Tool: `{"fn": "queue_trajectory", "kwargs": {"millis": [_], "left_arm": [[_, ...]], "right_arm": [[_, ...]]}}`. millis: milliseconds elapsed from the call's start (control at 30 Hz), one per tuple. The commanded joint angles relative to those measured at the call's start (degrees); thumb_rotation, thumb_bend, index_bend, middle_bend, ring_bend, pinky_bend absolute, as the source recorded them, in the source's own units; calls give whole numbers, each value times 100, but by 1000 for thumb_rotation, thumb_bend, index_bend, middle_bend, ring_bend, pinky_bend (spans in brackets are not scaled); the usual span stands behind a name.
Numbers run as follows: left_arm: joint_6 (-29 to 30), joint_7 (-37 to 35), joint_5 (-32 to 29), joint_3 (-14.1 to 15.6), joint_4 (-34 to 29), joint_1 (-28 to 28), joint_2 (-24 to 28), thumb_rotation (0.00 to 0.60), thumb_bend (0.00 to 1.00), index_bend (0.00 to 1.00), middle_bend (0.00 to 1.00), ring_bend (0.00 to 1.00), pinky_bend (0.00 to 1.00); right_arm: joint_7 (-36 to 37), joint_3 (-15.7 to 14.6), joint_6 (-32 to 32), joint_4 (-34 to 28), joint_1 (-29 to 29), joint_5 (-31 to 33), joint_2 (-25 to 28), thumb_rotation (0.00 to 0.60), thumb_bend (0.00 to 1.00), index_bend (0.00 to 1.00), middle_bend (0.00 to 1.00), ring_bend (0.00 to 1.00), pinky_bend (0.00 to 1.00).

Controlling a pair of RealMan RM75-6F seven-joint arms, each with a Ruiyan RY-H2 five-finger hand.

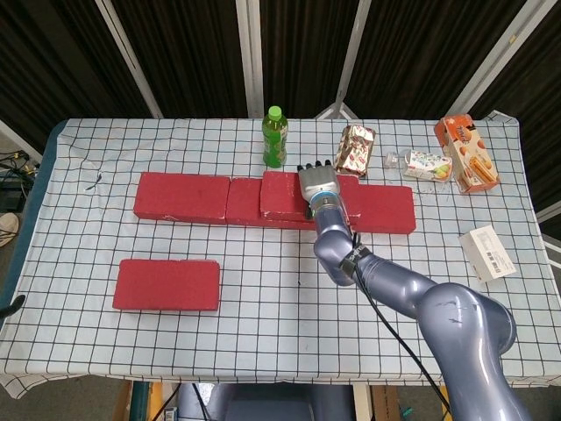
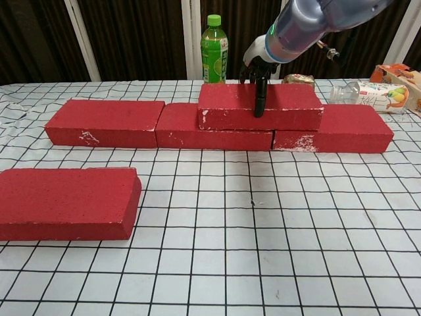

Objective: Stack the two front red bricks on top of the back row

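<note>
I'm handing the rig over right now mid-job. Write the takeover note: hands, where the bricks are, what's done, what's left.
Right hand: releasing the stacked brick, thumb down its front face, other fingers behind it.
Left hand: barely in view.
Back row: three red bricks end to end. The stacked brick sits on top, straddling the seam between the middle and right bricks.
Front brick: flat on the cloth at front left, untouched.
Done: one of two bricks is up, being released now.
Left: let go, fetch the front brick, stack it on the back row.
</note>
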Motion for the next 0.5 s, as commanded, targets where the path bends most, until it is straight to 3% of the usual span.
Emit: {"fn": "queue_trajectory", "kwargs": {"millis": [33, 300, 500], "left_arm": [[0, -8, 1, 1, 1, 1, 3, 600, 160, 69, 4, 0, 37], [6, -11, 12, 5, 1, 1, 4, 600, 160, 69, 4, 0, 37], [38, -69, 13, -13, 33, 14, 5, 600, 161, 69, 0, 0, 37]], "right_arm": [[-42, 11, 34, -15, 6, 37, 4, 600, 193, 81, 103, 19, 0], [-198, 105, 131, -194, 27, 186, 127, 600, 193, 0, 9, 0, 0], [-29, 389, 223, -1014, -64, 141, 833, 600, 193, 0, 0, 0, 0]]}}
